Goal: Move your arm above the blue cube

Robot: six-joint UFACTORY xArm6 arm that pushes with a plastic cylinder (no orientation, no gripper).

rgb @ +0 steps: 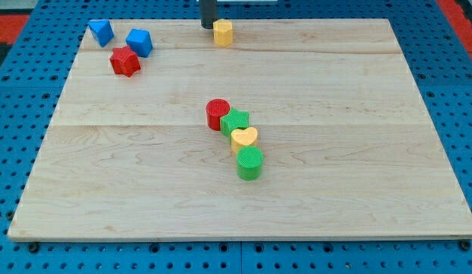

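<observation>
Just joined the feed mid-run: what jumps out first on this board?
A tight chain of four blocks runs down the board's middle: red cylinder, green star, yellow heart, green cylinder. At the view's top left, two blue blocks and a red star cluster. My tip sits at the top edge, just left of a yellow block.

A pale wooden table (pixel 358 152) of smooth, matt planks with visible grain lies on a blue perforated base (pixel 23 84) that looks like plastic or painted metal. The small coloured blocks, among them a blue cube (pixel 139 42), appear matt plastic with finely ribbed sides; the dark rod looks matt.
</observation>
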